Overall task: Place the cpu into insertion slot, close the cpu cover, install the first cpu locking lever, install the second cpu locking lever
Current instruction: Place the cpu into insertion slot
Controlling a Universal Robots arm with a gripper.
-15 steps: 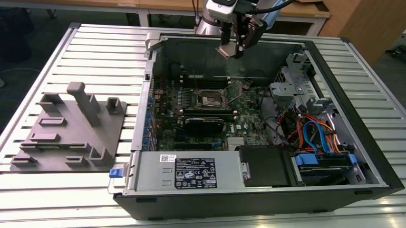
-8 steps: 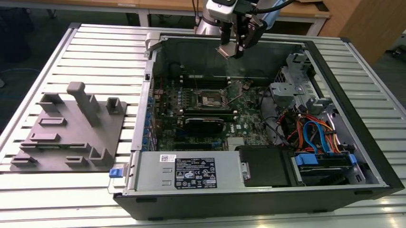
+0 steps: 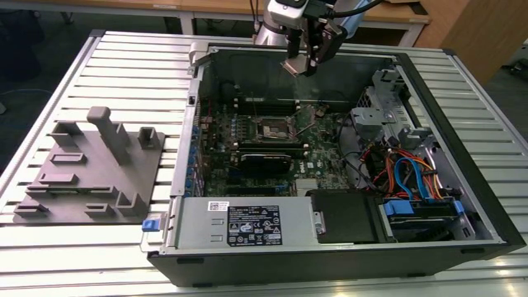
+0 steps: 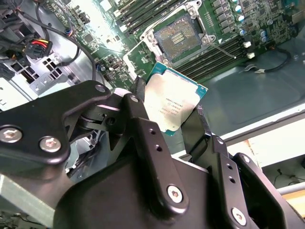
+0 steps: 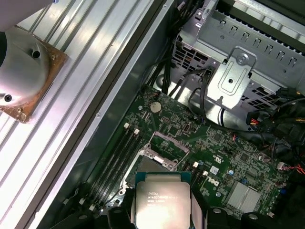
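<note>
Fingers (image 4: 147,138) tight on cpu (image 4: 174,102)

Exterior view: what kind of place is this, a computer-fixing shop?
Probably a robot lab or workshop: an opened computer case lies on a slatted metal table, a grey fixture block sits beside it, and the gripper holds the cpu above the motherboard.

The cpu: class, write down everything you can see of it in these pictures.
The cpu is a small flat square chip. It has a dull silver metal lid with printing, set on a thin board whose teal-green edge shows around it. The black gripper clamps it by opposite edges and holds it tilted in the air, apart from the insertion slot and not yet seated in it.
</note>
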